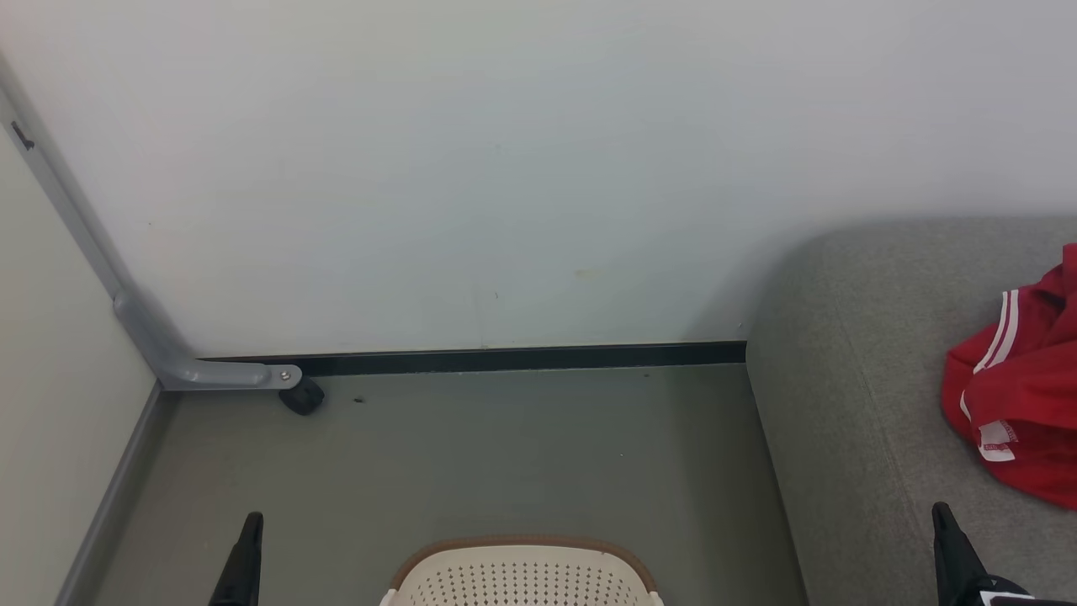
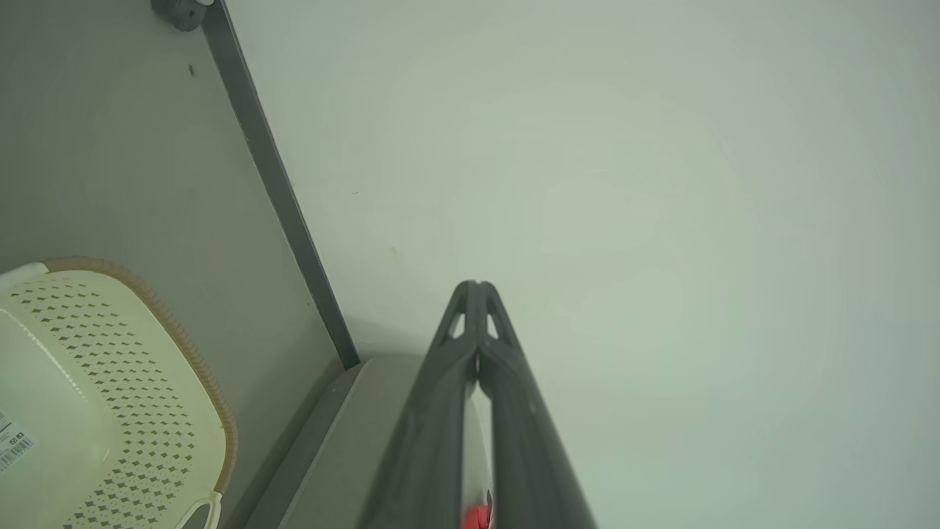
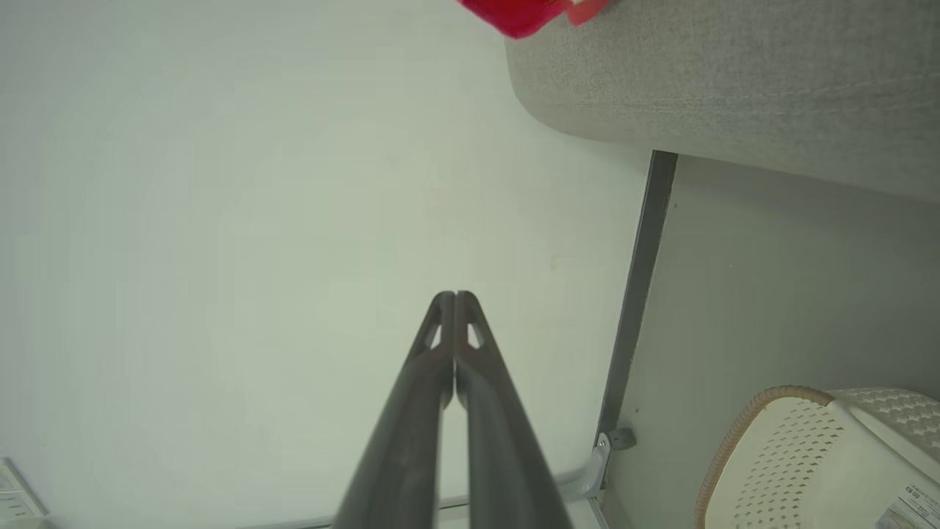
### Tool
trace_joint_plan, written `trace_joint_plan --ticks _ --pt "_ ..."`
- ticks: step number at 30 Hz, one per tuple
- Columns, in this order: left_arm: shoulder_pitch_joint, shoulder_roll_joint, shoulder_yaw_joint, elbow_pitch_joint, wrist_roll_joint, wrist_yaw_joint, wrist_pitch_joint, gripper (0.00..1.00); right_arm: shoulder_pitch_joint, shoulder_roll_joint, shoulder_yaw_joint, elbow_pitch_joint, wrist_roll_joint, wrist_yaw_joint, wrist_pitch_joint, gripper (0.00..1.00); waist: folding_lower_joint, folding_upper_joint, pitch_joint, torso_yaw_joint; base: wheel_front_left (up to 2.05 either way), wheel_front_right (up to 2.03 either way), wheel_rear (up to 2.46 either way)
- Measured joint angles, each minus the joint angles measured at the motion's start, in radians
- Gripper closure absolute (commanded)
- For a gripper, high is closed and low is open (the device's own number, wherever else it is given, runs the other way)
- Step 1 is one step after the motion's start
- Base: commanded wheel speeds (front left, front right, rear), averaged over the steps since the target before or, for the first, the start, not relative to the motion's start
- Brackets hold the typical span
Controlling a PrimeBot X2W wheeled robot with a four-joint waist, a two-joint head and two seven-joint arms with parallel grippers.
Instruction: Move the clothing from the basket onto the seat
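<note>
**Ana:** When you look from the head, where are the clothes [image 1: 1022, 387]?

**Ben:** Bunched up on the seat [image 1: 850, 379], far right. The basket [image 1: 522, 576] sits on the floor [image 1: 505, 454], low in the middle.

**Ana:** What do the wrist views add?

**Ben:** A close look. The left gripper [image 2: 476, 283] is pinched tight with nothing in it. The right gripper [image 3: 455, 294] is the same, tips touching.

Soft red cloth clothing [image 1: 1022, 396], matt grey woven-fabric seat [image 1: 850, 379], glossy perforated cream plastic basket [image 1: 522, 576].
</note>
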Motion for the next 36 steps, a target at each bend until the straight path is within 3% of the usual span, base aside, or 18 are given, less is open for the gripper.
trace_joint_plan --ticks 36 --pt "-0.012 -0.001 0.005 0.002 -0.024 -0.007 0.001 1.0 -0.002 0.007 -0.004 0.005 0.009 0.003 0.003 1.0 0.0 0.0 0.0 0.0 0.0 0.0 0.0"
